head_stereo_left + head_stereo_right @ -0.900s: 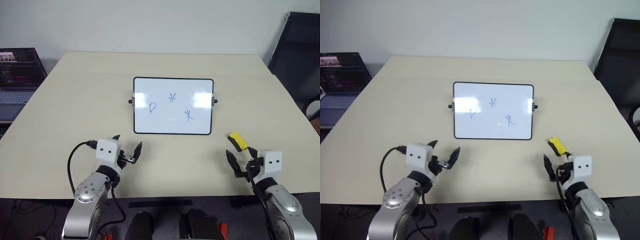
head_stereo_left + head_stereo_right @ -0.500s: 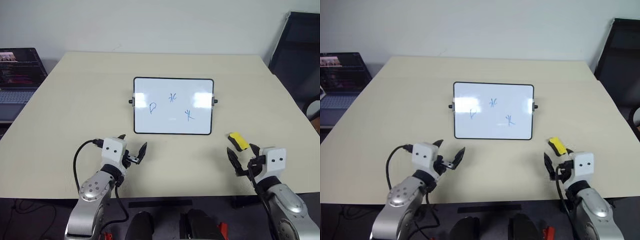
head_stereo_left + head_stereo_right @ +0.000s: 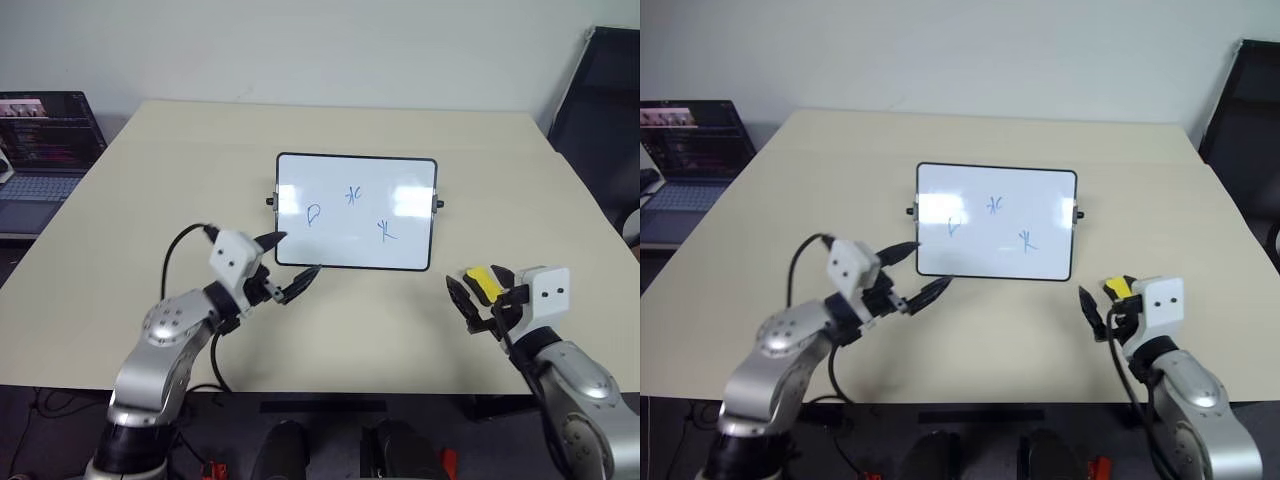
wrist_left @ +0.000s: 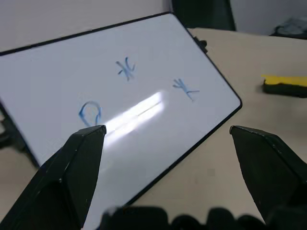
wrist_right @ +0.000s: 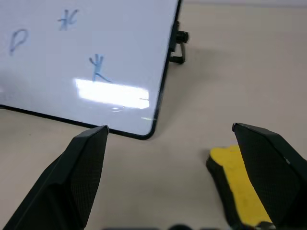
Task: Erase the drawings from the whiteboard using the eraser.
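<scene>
The whiteboard (image 3: 356, 250) stands at the middle of the table. On it are the drawings: a blue P-like loop (image 3: 313, 214) and two star-like crosses (image 3: 352, 195) (image 3: 386, 231). At its near left corner my left gripper (image 3: 290, 263) hovers open, empty, pointing across the board (image 4: 144, 76). To the right of the board, near the front edge, lies the yellow eraser (image 3: 481, 281). My right gripper (image 3: 482, 300) is open around the eraser (image 5: 237, 196), which lies on the table close to one finger (image 5: 268, 163), ungripped.
An open laptop (image 3: 40, 140) stands off the table's left side. A black chair (image 3: 600, 110) is at the far right. The beige table (image 3: 180, 180) spreads wide around the board. A black cable (image 3: 185, 250) loops off my left wrist.
My left gripper has swung forward and right to the board's near left corner. My right gripper has edged forward, so the eraser now lies between its fingers. The camera shifted slightly.
</scene>
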Robot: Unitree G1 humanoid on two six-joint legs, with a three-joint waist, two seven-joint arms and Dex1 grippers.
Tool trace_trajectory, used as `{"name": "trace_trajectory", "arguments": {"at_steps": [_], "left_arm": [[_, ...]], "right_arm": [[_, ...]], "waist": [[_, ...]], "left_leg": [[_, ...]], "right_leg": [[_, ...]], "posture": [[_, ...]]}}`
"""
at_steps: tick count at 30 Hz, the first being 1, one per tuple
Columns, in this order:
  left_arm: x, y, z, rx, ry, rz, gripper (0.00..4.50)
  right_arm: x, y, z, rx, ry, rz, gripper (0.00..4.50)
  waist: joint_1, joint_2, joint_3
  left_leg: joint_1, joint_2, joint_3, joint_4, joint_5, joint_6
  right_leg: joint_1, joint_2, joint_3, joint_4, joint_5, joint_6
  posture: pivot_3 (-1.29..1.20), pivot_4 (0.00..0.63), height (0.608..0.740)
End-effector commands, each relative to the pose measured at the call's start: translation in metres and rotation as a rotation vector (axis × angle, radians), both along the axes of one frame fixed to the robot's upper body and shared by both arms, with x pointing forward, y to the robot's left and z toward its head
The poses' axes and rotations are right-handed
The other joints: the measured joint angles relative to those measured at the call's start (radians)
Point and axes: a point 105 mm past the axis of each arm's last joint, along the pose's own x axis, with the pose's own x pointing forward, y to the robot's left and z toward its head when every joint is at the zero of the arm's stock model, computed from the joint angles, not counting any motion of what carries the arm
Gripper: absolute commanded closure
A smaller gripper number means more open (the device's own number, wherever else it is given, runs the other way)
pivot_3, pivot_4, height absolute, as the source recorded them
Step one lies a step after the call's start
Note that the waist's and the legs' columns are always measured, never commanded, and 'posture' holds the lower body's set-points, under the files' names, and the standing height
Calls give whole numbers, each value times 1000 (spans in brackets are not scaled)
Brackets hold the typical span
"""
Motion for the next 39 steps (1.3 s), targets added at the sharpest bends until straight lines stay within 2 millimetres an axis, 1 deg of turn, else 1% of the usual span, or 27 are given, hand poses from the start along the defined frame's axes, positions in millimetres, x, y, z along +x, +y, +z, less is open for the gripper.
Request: {"name": "trace_trajectory", "arguments": {"at_steps": [1,3,5,8,11,14,18,21,25,27,31,36,39], "left_arm": [[6,-12,8,27,-4,-111,0],[6,-20,11,40,4,-189,0],[5,-25,13,49,16,-252,0],[2,-39,16,79,25,-372,0],[0,-46,21,101,32,-455,0],[-5,-53,27,118,47,-545,0],[-10,-57,29,164,54,-626,0],[-10,-59,31,183,46,-651,0],[-11,-66,37,160,39,-662,0],[-11,-64,35,158,49,-658,0],[-9,-62,34,158,49,-642,0],[-7,-61,34,151,45,-624,0],[-7,-61,34,150,46,-620,0]], "right_arm": [[-1,-14,18,-20,1,-31,18],[1,-20,16,4,56,-35,18],[4,-21,15,39,91,-26,18],[7,-27,6,-24,177,32,18],[10,-30,-1,-52,240,81,18],[21,-35,-3,-85,258,97,18],[32,-37,-3,-92,255,119,18],[38,-37,-4,-90,258,130,18],[49,-36,-12,-90,279,139,18],[53,-36,-16,-99,293,144,18],[59,-43,-20,-105,301,125,18],[61,-48,-22,-102,310,116,18],[61,-51,-24,-105,323,111,618]], "waist": [[0,1,0],[-2,1,1],[-5,1,1],[-6,1,1],[-4,1,1],[-7,1,1],[-10,1,1],[-9,1,1],[-9,1,1],[-9,1,1],[-9,1,1],[-9,1,1],[-9,1,1]], "left_leg": [[0,0,0,0,0,0],[-1,0,0,0,0,0],[-1,1,0,-1,0,0],[-1,1,0,-1,0,0],[-3,0,1,0,-1,1],[-3,0,1,0,-1,1],[-5,0,1,0,-1,1],[-6,0,1,1,-1,1],[-6,0,1,1,-1,1],[-6,0,1,1,-1,1],[-6,0,1,1,-1,1],[-6,0,0,1,-1,1],[-6,0,1,2,-1,1]], "right_leg": [[0,0,0,0,0,0],[-1,1,0,0,0,1],[-1,2,0,0,0,1],[-1,2,0,0,0,0],[-1,2,-1,-1,0,1],[-2,2,-1,-1,0,1],[-3,3,-1,-1,0,1],[-5,3,-1,-1,0,1],[-5,3,0,-1,0,1],[-5,3,0,0,0,2],[-5,3,0,0,0,1],[-5,3,0,0,0,1],[-5,3,0,1,1,1]], "posture": [[0,150,740],[0,150,740],[0,150,740],[0,150,740],[0,150,740],[0,150,740],[0,150,740],[0,150,740],[0,150,740],[0,150,740],[0,150,740],[0,150,740],[0,150,740]]}}
